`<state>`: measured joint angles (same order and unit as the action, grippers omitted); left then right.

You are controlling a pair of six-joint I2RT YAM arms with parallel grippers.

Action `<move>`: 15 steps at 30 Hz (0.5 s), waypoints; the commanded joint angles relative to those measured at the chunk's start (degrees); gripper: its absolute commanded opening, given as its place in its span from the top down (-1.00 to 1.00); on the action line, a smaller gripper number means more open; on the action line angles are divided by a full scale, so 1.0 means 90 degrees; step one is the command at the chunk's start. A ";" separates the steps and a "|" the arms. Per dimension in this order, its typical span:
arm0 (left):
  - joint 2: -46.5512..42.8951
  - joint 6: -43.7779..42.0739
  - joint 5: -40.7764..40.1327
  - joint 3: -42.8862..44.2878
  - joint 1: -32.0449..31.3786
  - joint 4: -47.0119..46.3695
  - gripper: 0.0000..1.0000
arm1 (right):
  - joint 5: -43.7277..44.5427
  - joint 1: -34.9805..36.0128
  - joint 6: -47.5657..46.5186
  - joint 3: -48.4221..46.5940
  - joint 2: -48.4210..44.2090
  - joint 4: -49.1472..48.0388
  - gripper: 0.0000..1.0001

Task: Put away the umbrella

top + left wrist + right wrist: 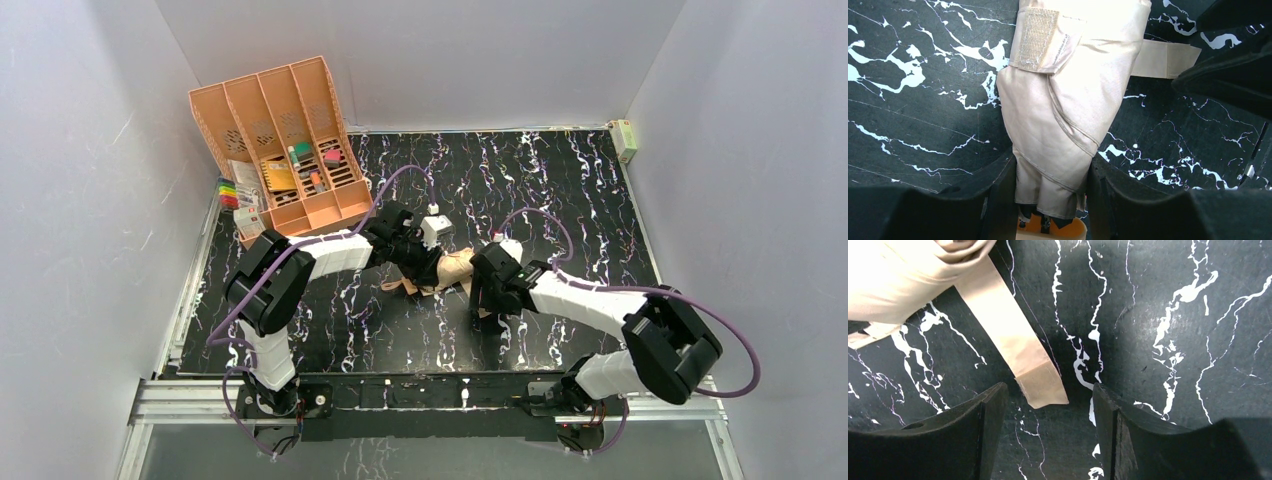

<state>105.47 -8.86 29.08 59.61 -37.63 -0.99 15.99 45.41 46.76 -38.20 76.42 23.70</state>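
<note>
A: Any lettering to read here?
B: None. The small coloured items (pixel 281 176) in the orange slotted organizer (pixel 255 108), upper left of the top view, may bear print, but it is too small to make out.

On my remote feed, a peach slotted organizer (pixel 270 140) sits upper left on the black, white-veined table (pixel 560 190), small items in its compartments, a rainbow-coloured pack (pixel 228 192) beside it, a pale box (pixel 624 139) upper right.
</note>
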 commanded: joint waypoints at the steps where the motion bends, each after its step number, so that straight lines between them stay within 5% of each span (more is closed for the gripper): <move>1: 0.0197 -0.0033 -0.0788 -0.0240 -0.0028 0.0735 1.00 | 0.0187 0.0008 0.0139 -0.0361 0.0351 -0.0031 -0.34; 15: 0.0296 -0.0021 -0.0998 -0.0100 -0.0028 0.0911 1.00 | -0.0188 0.0023 -0.0006 -0.0330 0.1274 0.0328 0.15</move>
<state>105.47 -8.86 28.10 59.92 -37.87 -0.34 18.11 45.39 46.15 -43.72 83.96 25.15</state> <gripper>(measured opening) 0.402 0.441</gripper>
